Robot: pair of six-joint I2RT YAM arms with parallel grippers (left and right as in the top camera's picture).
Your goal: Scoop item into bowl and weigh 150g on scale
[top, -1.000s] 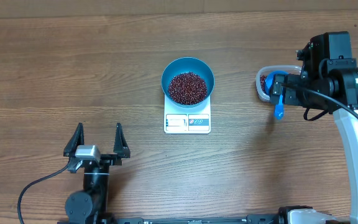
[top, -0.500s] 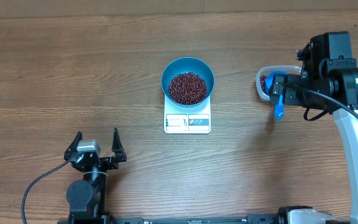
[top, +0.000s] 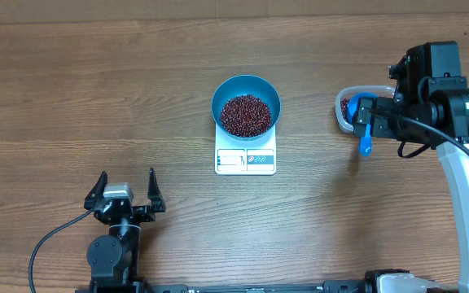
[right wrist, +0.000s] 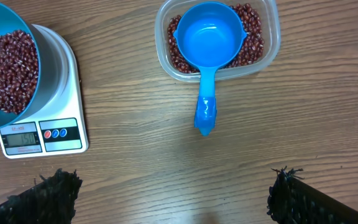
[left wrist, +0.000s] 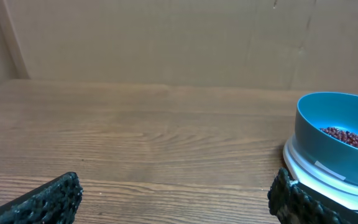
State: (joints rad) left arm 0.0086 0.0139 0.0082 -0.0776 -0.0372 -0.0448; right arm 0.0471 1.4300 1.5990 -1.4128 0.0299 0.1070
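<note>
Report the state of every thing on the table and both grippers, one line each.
bowl, upright on the scale, holding beans.
beans, heaped in the bowl; more in the tub.
scale, display on, digits unreadable.
scoop, empty, lying in the tub, handle over its rim.
tub, open, part-filled with beans.
left gripper, open, empty.
right gripper, open, empty.

I see my left gripper (top: 127, 177) pulled in near its base and my right gripper (right wrist: 169, 186) reaching out, both jaws wide apart and holding nothing.
</note>
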